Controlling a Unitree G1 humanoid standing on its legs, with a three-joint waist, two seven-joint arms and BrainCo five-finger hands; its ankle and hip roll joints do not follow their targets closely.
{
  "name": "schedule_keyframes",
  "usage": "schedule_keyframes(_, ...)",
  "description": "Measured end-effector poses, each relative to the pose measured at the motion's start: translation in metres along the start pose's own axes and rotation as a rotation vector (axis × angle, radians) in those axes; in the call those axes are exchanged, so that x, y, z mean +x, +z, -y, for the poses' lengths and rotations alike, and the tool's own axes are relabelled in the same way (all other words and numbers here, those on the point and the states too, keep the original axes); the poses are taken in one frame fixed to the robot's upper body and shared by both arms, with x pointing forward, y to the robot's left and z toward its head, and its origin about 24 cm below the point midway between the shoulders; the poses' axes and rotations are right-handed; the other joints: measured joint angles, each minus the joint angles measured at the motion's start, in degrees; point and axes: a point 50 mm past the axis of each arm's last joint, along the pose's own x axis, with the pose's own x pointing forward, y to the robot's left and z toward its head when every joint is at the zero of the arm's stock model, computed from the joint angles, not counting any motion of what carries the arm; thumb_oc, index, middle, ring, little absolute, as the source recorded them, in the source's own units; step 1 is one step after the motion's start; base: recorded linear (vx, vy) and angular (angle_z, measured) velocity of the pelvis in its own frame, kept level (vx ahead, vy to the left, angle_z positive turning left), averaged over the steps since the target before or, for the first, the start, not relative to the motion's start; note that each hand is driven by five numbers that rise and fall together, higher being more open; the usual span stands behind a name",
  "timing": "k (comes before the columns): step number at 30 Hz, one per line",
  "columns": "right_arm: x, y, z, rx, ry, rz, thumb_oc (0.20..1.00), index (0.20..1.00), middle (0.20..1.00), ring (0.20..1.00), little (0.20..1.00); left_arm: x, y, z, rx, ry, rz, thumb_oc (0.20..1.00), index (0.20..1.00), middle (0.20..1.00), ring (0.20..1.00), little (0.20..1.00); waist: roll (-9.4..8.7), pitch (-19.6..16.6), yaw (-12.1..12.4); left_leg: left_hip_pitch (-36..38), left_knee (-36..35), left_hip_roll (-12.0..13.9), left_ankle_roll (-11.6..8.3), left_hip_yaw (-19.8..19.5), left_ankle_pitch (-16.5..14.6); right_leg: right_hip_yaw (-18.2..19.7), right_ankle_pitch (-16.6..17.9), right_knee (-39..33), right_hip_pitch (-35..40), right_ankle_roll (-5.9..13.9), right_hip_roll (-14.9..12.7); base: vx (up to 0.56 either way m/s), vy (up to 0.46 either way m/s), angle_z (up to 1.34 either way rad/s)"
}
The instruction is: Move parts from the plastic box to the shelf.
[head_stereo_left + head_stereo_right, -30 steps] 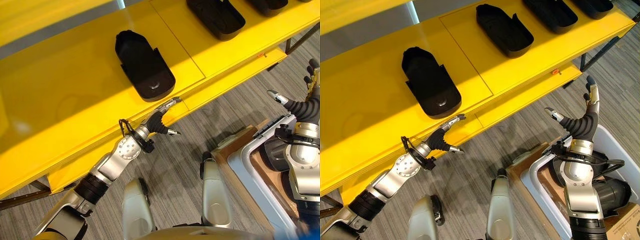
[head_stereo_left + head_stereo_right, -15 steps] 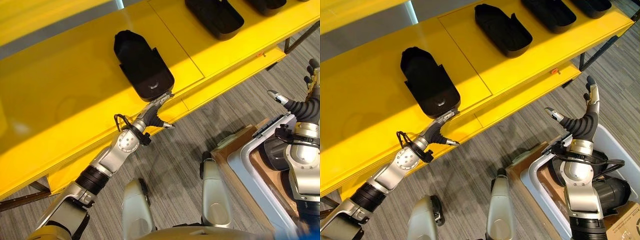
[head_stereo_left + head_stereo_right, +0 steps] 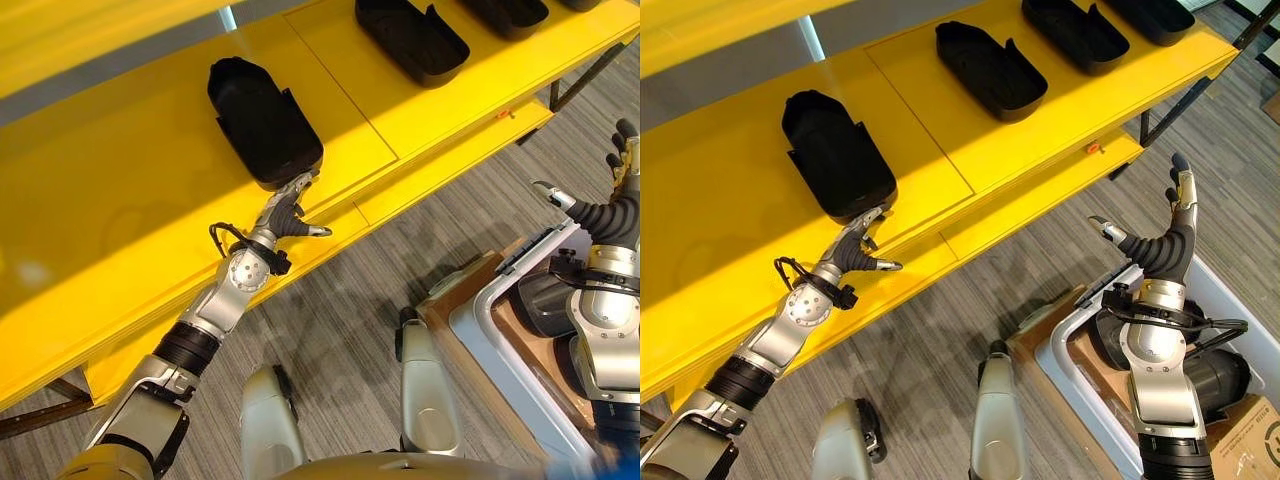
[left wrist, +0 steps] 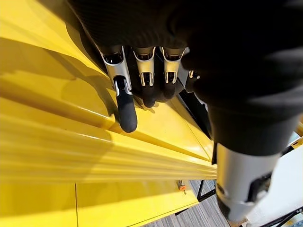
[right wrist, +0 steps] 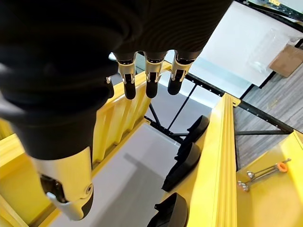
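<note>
Shelf [image 3: 120, 200] first: you see its big yellow top run across the whole upper part of the eye views, with a lower yellow ledge along its front edge. Black parts sit on it in a row. The nearest black part [image 3: 262, 122] lies in the upper middle of the left eye view. A second black part [image 3: 410, 38] lies further right, near the top edge. A third black part [image 3: 1088, 30] sits at the top right of the right eye view.

Next comes the plastic box [image 3: 1080, 385]. You find it on the floor in the lower right corner, pale grey, with dark parts in the box [image 3: 1215, 380] resting inside it.

Your left hand [image 3: 285, 208] reaches up from the lower left. Its fingers are straight and loosely spread. The fingertips [image 4: 127, 118] rest on the yellow shelf right at the near end of the nearest black part. It grips nothing.

Your right hand [image 3: 1165, 240] is raised above the plastic box at the right side, fingers pointing up and thumb spread wide. It is empty.
</note>
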Motion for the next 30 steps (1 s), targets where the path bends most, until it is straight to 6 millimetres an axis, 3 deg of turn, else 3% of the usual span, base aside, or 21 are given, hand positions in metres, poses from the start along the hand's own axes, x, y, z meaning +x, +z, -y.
schedule_keyframes(30,0.000,-0.001,-0.001,0.001,0.006,-0.004,1.000,1.000,1.000,1.000,1.000,0.008,-0.004,-0.015,0.024,0.108,-0.035,1.000,1.000,1.000,1.000,1.000,-0.08,0.06,-0.10,-0.82,0.34,0.74,-0.07,0.33,0.02,0.66,-0.30,1.46,-1.96,-0.29,0.81,0.00,0.000,-0.01)
